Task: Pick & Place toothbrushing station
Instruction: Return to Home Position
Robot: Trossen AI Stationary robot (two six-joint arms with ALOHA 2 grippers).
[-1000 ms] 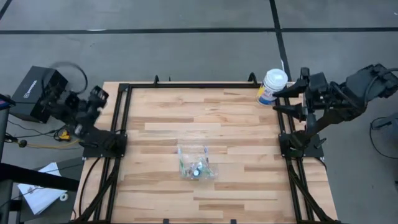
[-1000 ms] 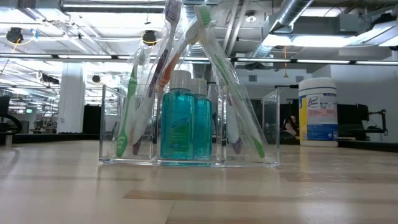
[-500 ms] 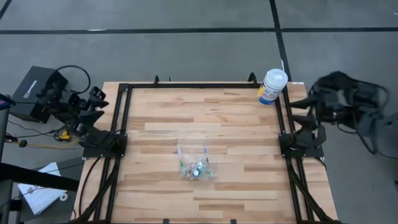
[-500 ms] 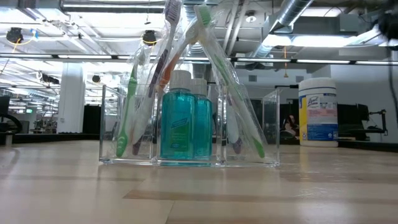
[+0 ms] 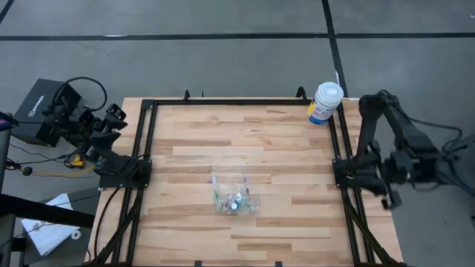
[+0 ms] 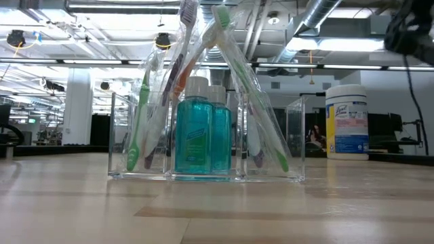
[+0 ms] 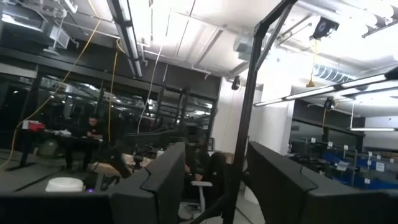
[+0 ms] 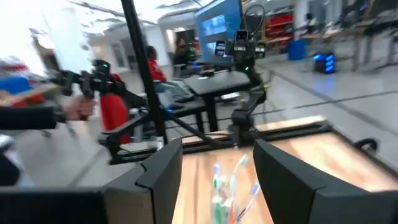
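Observation:
The toothbrushing station (image 5: 234, 194) stands on its flat base at the middle of the wooden table, toward the near edge. It is a clear plastic container (image 6: 207, 139) holding several leaning toothbrushes (image 6: 230, 74) and two teal bottles with white caps (image 6: 202, 135). My left gripper (image 5: 111, 122) hangs open off the table's left edge, raised and pointing away into the room (image 7: 214, 186). My right gripper (image 5: 382, 182) is open beside the table's right edge. It points level across the table at the station (image 8: 227, 186). Neither gripper has anything between its fingers.
A white tub with a blue-yellow label (image 5: 324, 104) stands at the table's far right corner (image 6: 346, 122). A black frame (image 5: 245, 101) rims the table. A black box and cables (image 5: 44, 111) lie off the left edge. People sit in the room beyond (image 8: 155, 68).
My right arm has swung from beside the white tub toward the table's near edge and down. It has turned so its gripper faces across the table at the station. My left gripper shifted a little at first, then kept still. The station has not moved.

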